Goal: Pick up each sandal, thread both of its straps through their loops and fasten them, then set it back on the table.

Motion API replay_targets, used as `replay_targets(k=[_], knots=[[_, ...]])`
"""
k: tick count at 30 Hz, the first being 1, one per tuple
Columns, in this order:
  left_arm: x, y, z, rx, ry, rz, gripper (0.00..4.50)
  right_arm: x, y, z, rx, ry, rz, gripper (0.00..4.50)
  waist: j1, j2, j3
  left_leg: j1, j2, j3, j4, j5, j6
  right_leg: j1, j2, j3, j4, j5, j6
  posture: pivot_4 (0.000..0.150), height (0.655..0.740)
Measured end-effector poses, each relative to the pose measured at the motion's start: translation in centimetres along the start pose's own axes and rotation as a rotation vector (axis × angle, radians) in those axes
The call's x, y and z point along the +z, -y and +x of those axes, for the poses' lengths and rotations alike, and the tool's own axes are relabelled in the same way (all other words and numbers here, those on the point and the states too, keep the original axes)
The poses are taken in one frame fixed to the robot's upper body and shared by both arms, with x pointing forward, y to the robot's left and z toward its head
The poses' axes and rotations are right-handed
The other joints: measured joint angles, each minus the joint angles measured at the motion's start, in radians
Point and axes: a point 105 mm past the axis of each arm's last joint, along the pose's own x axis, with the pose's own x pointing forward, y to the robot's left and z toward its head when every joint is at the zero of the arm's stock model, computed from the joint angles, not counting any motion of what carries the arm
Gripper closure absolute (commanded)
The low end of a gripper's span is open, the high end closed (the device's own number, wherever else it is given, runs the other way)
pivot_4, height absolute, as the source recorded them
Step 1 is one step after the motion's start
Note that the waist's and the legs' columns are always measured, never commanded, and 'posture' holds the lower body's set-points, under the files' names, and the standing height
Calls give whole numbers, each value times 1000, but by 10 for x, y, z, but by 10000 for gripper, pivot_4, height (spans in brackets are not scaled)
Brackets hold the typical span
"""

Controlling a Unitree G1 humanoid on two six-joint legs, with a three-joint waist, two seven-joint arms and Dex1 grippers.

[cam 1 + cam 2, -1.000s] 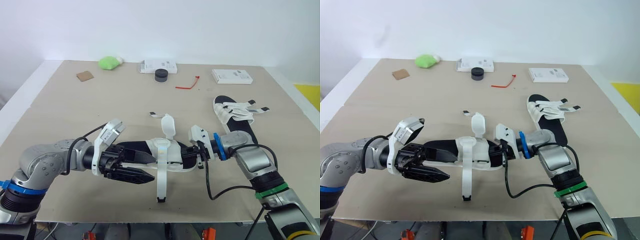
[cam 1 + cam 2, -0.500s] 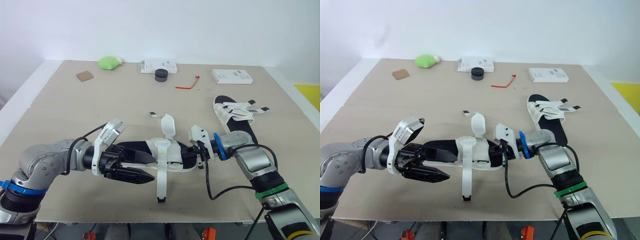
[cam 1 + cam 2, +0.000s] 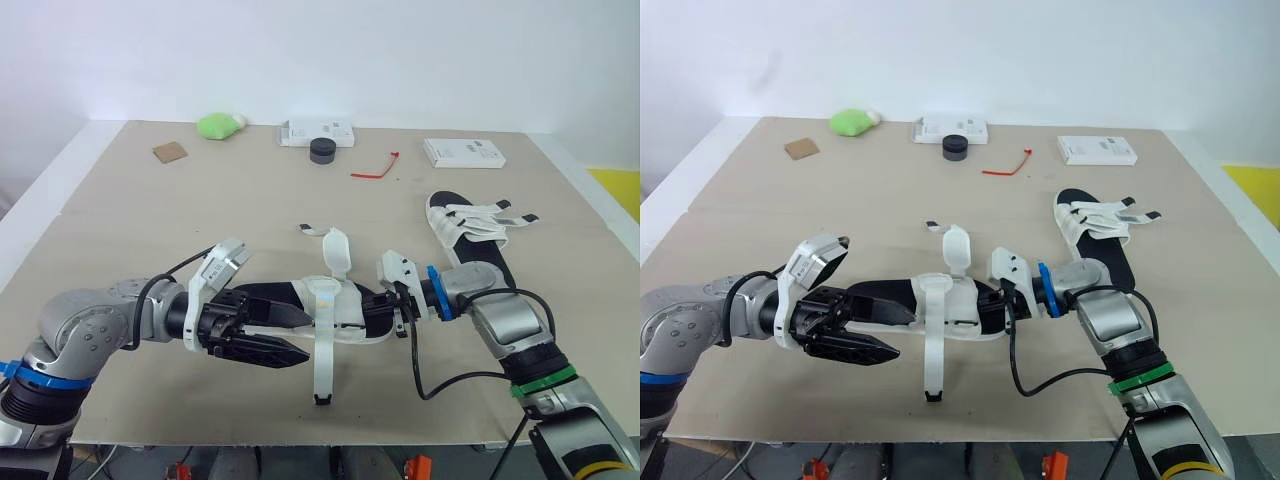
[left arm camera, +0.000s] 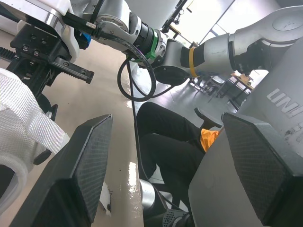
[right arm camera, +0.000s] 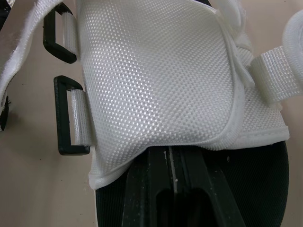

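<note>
We judge the work barely begun: the near sandal (image 3: 330,312) is resting on the table, its end clamped in the right gripper (image 3: 390,308), yet the hanging strap (image 3: 322,365) and the upright strap (image 3: 337,252) are both loose — the loops (image 5: 71,116) empty. The left gripper (image 4: 166,120) hovers beside it, fingers spread on nothing, and the far sandal (image 3: 470,232) lies on the table to the right, its fastening unclear to us.

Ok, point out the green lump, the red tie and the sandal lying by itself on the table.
green lump (image 3: 220,124): left eye view, its middle.
red tie (image 3: 378,172): left eye view, near its bend.
lone sandal (image 3: 468,222): left eye view, its white straps.
</note>
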Motion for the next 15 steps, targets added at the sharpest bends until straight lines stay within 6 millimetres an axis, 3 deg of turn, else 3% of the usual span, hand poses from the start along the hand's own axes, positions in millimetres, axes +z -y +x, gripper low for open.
replay_targets(k=[15], knots=[[0, 0, 0, 0, 0, 0, 7204, 0, 0, 0, 0, 0, 0, 45000, 0, 0, 0, 0, 0, 0, 0, 0, 0, 0, 0, 0, 0, 0, 0, 1500, 7400]])
